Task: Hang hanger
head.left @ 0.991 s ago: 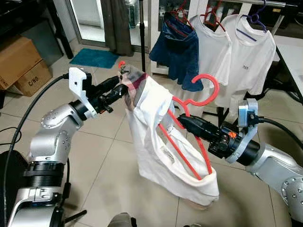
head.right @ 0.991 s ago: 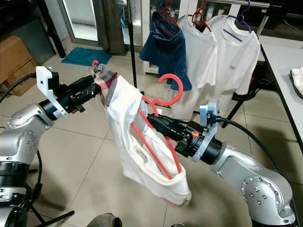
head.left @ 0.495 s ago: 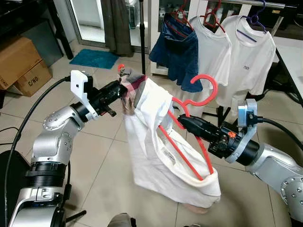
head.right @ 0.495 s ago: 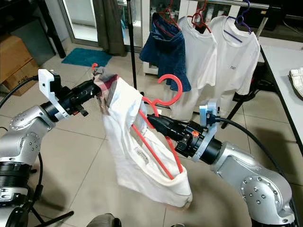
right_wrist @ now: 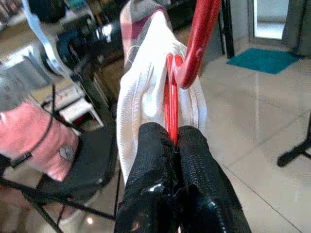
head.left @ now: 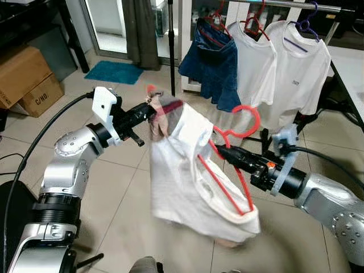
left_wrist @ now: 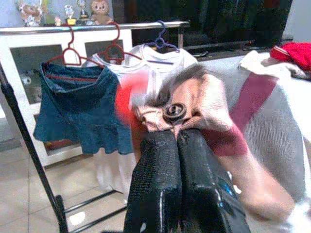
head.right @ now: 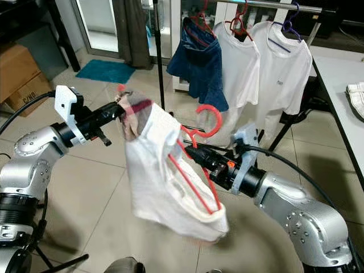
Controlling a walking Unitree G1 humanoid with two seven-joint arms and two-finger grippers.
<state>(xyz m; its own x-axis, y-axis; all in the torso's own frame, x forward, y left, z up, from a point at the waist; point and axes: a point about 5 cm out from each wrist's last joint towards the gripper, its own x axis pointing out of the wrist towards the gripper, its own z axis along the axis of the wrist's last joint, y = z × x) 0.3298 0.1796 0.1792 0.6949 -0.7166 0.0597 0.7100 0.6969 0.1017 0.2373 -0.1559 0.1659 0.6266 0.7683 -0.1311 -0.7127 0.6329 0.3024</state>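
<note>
We hold a white shirt (head.left: 193, 170) in the air between our two arms, above the tiled floor (head.left: 122, 187). A red hanger (head.left: 230, 170) is pushed inside the shirt, and its hook (head.left: 245, 119) sticks out of the cloth on the side of our right arm. The shirt looks a little blurred in both eye views.

Our left gripper (head.left: 149, 111) is raised in front of us, and its fingers (left_wrist: 167, 170) are closed on a plaid part of the shirt. This part is beige with a dark red stripe, and it carries a round button (left_wrist: 175, 111) just beyond the fingertips. Our right gripper (head.left: 223, 151) reaches from the other side. Its fingers (right_wrist: 155, 160) are pressed together on the thin red wire of the hanger, just below the hook, and the white cloth hangs around the wire there. The lower edge of the shirt hangs free above the floor and does not touch it.

Behind the shirt stands a clothes rack (head.right: 267, 5) with a metal bar at the top. On it hang a blue denim skirt (head.left: 213, 60) on a red hanger and two white T-shirts (head.left: 296, 62) side by side. The hook of our hanger is lower than this bar and well apart from it.

At the far left of the floor we see cardboard boxes (head.left: 28, 77), and a teal mat (head.left: 116, 71) lies before a glass door.
</note>
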